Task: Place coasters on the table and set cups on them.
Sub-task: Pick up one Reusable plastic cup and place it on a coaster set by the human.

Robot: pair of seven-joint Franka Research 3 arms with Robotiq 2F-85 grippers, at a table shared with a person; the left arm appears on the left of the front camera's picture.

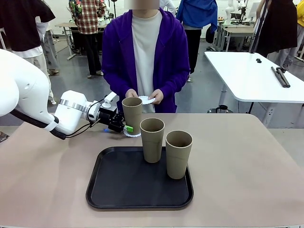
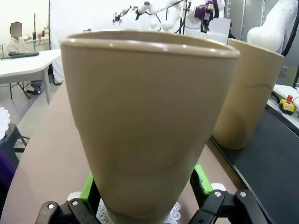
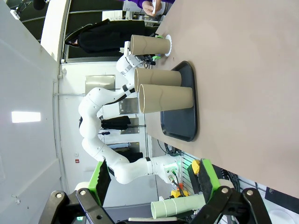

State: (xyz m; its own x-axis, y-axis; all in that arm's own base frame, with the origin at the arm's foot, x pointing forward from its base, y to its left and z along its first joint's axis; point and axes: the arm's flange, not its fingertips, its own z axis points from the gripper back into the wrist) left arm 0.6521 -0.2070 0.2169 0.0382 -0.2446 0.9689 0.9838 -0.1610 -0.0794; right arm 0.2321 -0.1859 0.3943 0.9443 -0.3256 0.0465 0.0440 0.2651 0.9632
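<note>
Black rectangular tray [image 1: 95, 190] holds two tall khaki tapered cups [image 1: 152, 140]. A third cup [image 1: 132, 114] stands on a white lacy paper coaster [image 1: 134, 134] on the beige table [image 1: 247, 156] just behind the tray. The left tool [image 1: 125, 126] is open, jaws either side of that cup; the right tool [image 3: 152, 186] is open and empty. The person's hands [image 1: 142, 95] hold another coaster [image 1: 147, 99]. Step looks like first cup set down. Next move needs a clean retreat without tipping it.

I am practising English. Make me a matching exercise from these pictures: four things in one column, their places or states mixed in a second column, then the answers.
Things
1. far matte tan tumbler
2. nearest matte tan tumbler
3. loose white lacy paper doily
4. right gripper

Places or states
A. in the person's hand
B. open, holding nothing
C. on the black rectangular tray
D. on a white coaster on the beige table

Pairs: 1-D, 2-C, 3-A, 4-B
</note>
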